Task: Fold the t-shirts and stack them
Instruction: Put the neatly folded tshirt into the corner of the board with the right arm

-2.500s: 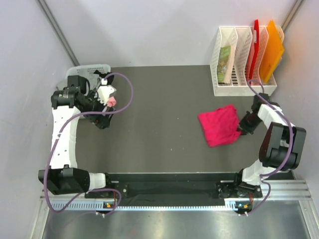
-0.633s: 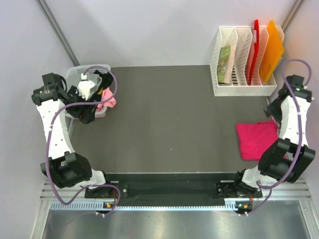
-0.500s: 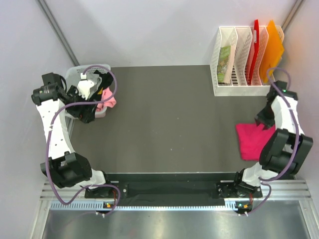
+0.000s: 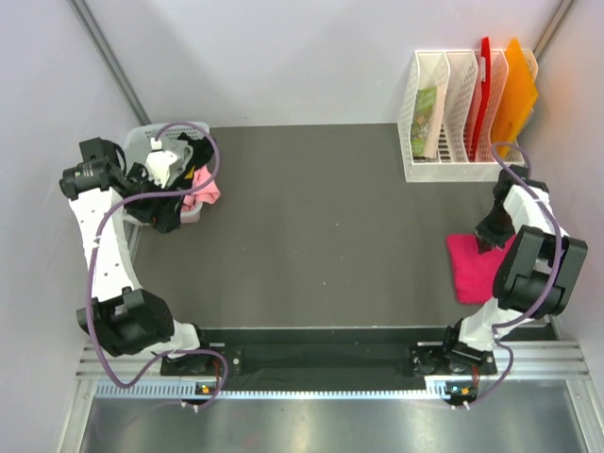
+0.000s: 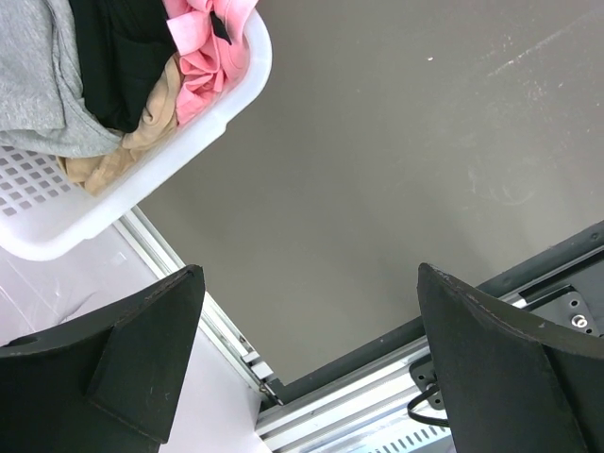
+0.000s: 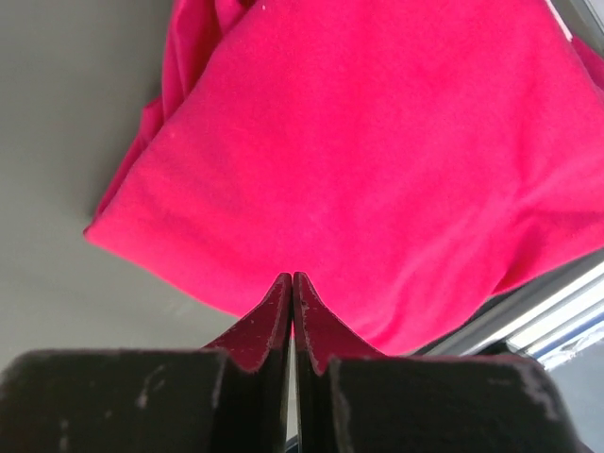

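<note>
Dark grey table (image 4: 321,208) w/ pale walls round it. White mesh basket (image 4: 143,138) sits at far-left corner, partly off the left edge. Wrist view shows a grey tee (image 5: 38,75), black tee (image 5: 118,57) and pink tee (image 5: 203,47) bunched inside, plus a tan cloth (image 5: 142,123) by the rim; pink one spills over the rim on the table side.

Left gripper (image 5: 310,274) hangs over the table just beside the basket's near side, fingers (image 5: 142,349) spread wide, nothing btwn them.

Red tee (image 4: 467,266) lies folded flat at the right edge, close to the near corner, one corner running off the table edge. Right gripper (image 6: 293,278) is low over it, fingertips pressed together w/ only a hairline slit; tips sit above the tee's edge. Can't tell if they touch the cloth; no fold seen pinched.

White file rack (image 4: 453,172) stands at far-right corner holding a red folder (image 4: 483,85) and orange folder (image 4: 517,94), well apart from the red tee.
</note>
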